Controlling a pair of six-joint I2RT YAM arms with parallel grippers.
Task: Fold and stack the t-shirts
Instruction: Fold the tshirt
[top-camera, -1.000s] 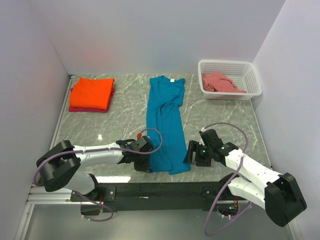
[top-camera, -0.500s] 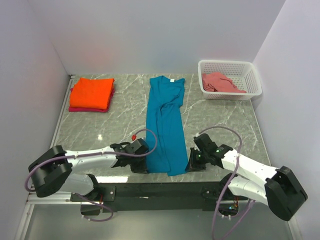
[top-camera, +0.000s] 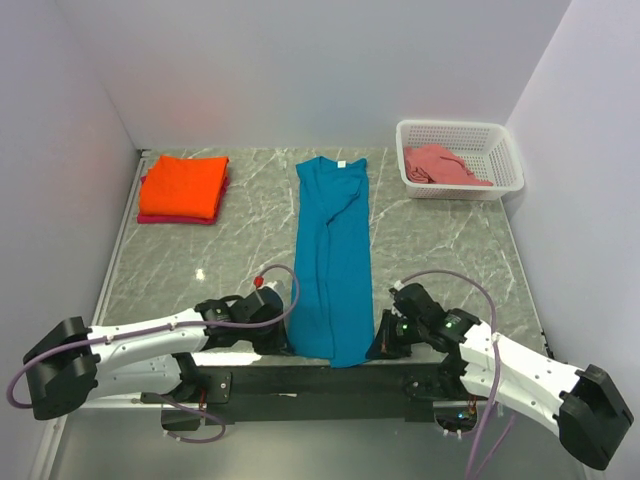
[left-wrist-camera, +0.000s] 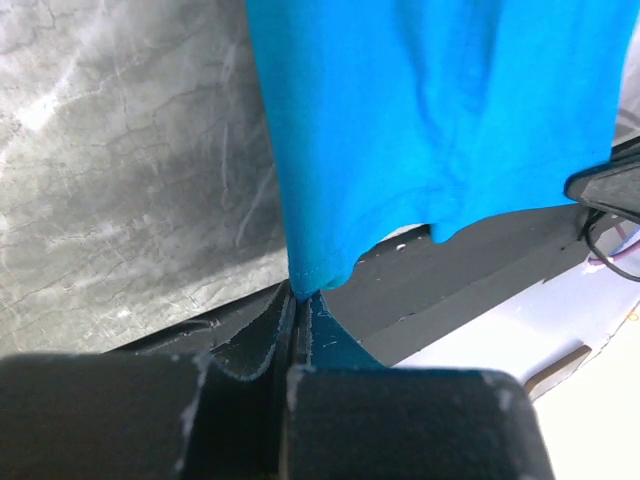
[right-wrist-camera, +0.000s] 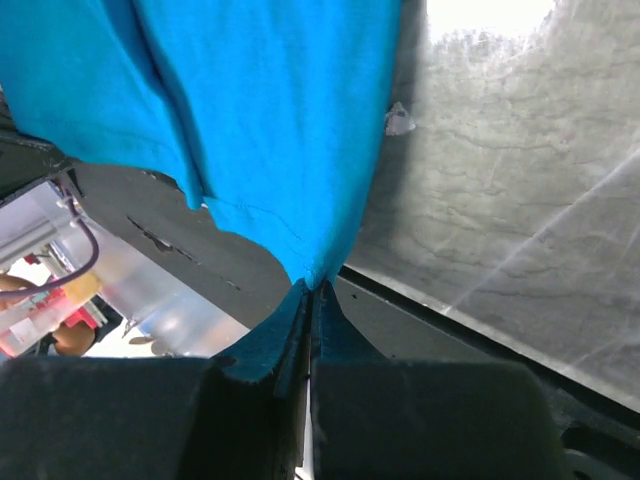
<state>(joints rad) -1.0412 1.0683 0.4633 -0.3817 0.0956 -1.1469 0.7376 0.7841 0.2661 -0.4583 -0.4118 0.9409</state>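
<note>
A teal-blue t-shirt (top-camera: 332, 255), folded lengthwise into a long strip, lies down the middle of the marble table, collar at the far end. My left gripper (top-camera: 283, 341) is shut on its near left hem corner (left-wrist-camera: 315, 270). My right gripper (top-camera: 377, 346) is shut on the near right hem corner (right-wrist-camera: 318, 268). The hem hangs over the table's near edge. A folded orange t-shirt (top-camera: 184, 185) rests on a magenta t-shirt (top-camera: 165, 218) at the far left. A salmon-pink t-shirt (top-camera: 440, 165) lies crumpled in the basket.
The white lattice basket (top-camera: 505, 160) stands at the far right corner. White walls close in the table on three sides. The black rail (top-camera: 320, 380) holding the arm bases runs along the near edge.
Both arms have drawn back toward the near edge, pulling the teal shirt with them so it lies straighter and longer. The right gripper has shut on the hem corner.
</note>
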